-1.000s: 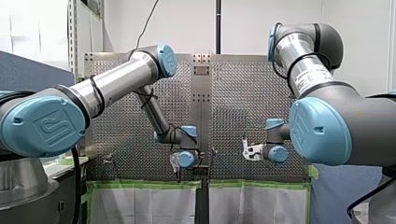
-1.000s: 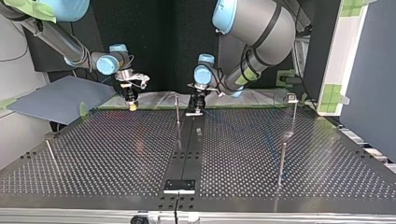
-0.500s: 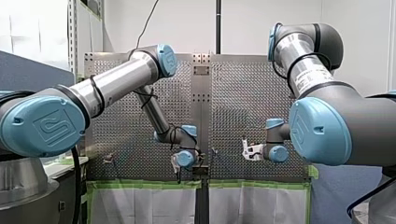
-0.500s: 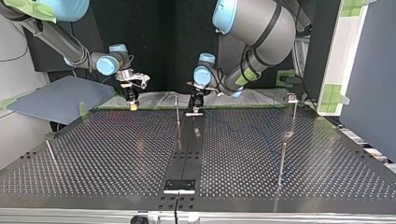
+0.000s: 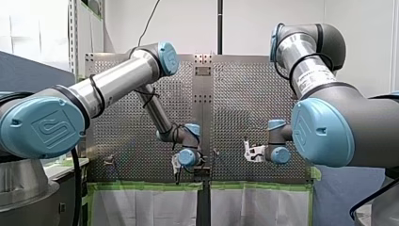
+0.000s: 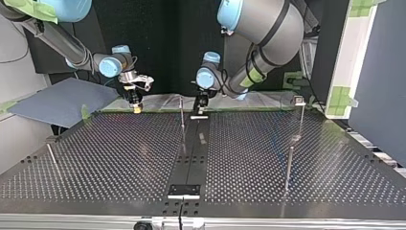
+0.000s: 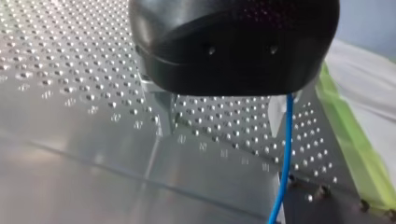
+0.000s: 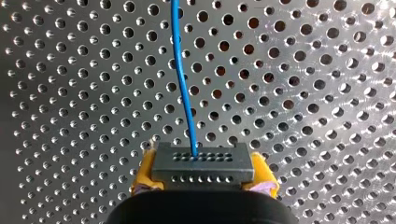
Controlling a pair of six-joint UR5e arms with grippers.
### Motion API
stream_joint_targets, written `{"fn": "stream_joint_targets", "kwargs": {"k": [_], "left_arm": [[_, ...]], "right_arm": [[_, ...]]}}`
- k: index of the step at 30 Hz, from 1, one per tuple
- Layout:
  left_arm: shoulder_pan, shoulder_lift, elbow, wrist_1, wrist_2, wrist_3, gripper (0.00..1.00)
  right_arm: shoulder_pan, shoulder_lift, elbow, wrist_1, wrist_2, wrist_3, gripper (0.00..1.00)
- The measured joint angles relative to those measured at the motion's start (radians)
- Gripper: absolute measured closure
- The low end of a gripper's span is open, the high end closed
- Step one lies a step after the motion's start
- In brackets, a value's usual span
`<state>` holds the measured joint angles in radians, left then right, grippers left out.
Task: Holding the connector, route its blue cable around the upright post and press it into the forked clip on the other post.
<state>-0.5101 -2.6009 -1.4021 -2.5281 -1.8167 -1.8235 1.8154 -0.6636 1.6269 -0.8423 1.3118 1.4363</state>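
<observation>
Since a moment ago my left gripper (image 6: 199, 109) has tipped slightly toward the upright post (image 6: 181, 111); my right arm has kept its place. The connector (image 8: 203, 164) is pinched between the yellow pads (image 8: 144, 175) of my right gripper (image 8: 203, 176), which hangs on the far side of the post from my left gripper. Its blue cable (image 8: 182, 84) runs straight ahead over the perforated table (image 6: 119, 158). Beside the post, my left gripper's fingers stand spread, and the cable passes just outside one of them. To route well, I judge the pinch should stay firm and the cable low and lightly taut, so it bears on the post rather than slipping over its top.
</observation>
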Motion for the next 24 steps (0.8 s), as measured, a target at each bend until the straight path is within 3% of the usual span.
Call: {"fn": "stream_joint_targets", "kwargs": {"k": [13,24], "left_arm": [[-0.018,0.086,-0.082,-0.088,0.085,-0.002,0.0],[-0.021,0.097,-0.106,-0.168,0.181,-0.032,0.0]], "right_arm": [[-0.001,0.0,0.0,0.005,-0.002,-0.001,1.0],[-0.001,0.0,0.0,0.025,-0.002,-0.005,1.0]]}}
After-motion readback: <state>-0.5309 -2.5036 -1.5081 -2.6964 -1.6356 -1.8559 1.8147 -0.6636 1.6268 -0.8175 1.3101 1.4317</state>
